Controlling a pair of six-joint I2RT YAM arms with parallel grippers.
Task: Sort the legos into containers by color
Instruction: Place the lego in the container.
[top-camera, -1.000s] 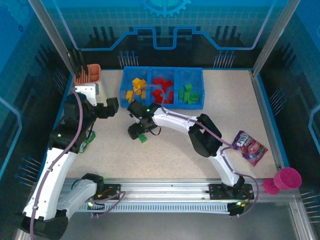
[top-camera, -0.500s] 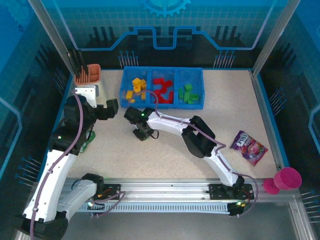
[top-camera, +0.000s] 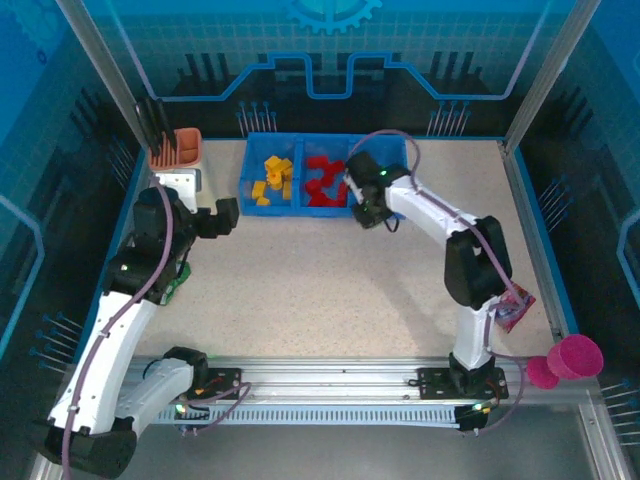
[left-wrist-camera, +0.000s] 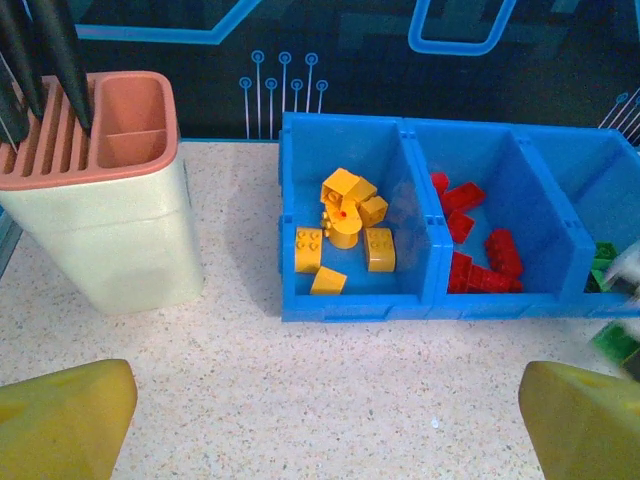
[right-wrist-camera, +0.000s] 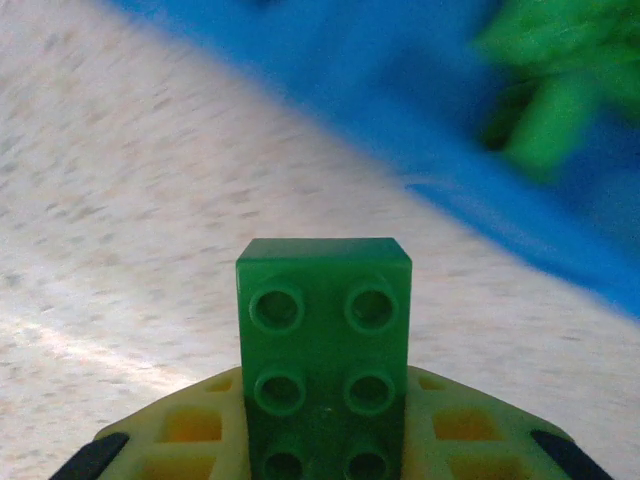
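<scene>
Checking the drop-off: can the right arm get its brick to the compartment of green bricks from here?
Likely yes: the right arm, jaws shut on the green brick, is beside that compartment, with nothing between.

The tray stands at the far edge of the desk, near its centre, with three compartments side by side. Legos lie in the left compartment, more legos in the middle one and further legos in the right one. A slotted holder stands left of the tray, apart from it. One brick sits between the right fingers, just near of the tray's right compartment. A packet lies at the right, partly behind the right arm. A cup sits past the near right corner.
</scene>
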